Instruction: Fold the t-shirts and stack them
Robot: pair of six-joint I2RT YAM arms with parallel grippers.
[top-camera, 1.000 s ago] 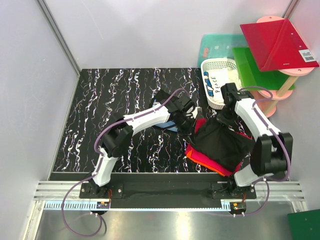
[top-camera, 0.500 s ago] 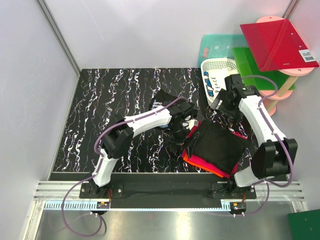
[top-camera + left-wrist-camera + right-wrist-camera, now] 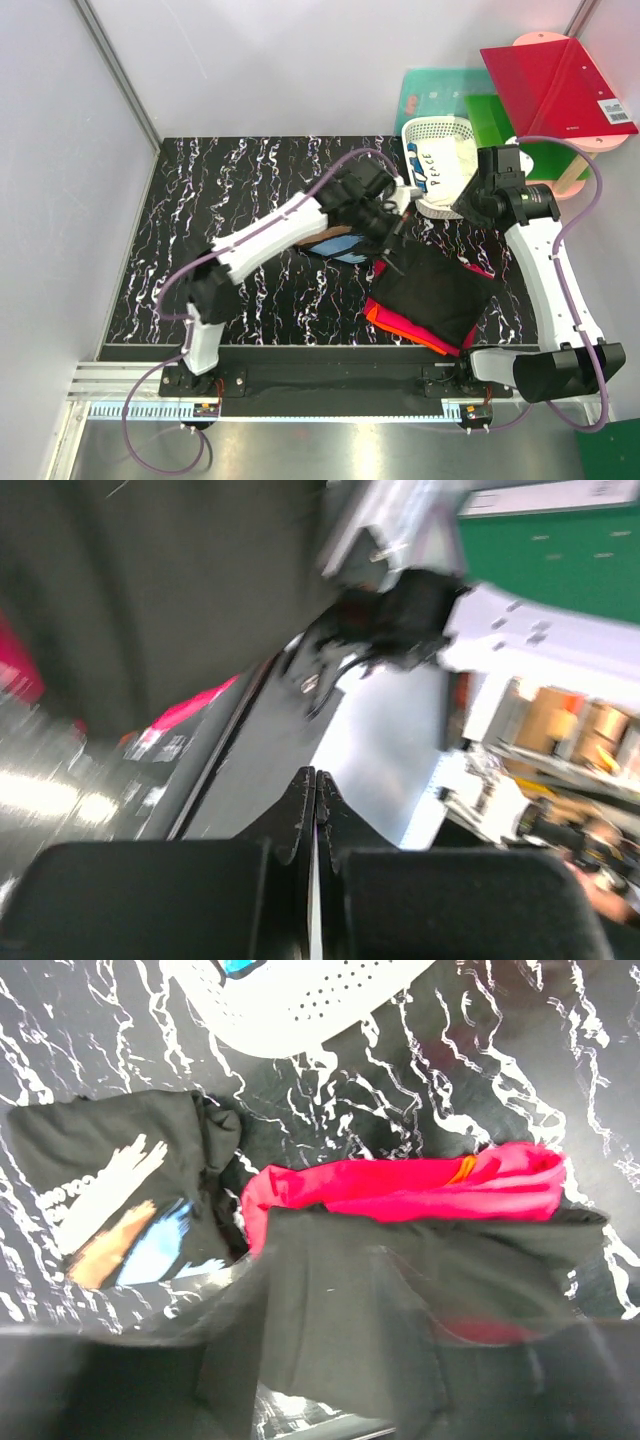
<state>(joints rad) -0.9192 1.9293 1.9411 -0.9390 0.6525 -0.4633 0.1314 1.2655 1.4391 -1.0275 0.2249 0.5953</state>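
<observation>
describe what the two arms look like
Both match: the left arm and right arm have white tubular links and bulky black joints. The left gripper and right gripper are black. A thin purple cable loops along each arm from base to wrist.

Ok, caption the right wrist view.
Black cloth t-shirt stacked on red cloth tee; printed black tee and white perforated plastic basket nearby.

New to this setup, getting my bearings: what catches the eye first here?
A pile of folded shirts, black on top with red and orange edges below, sits on the marbled table near the right arm's base. A loose black printed shirt lies left of it, under the left arm; a white basket stands behind.
</observation>
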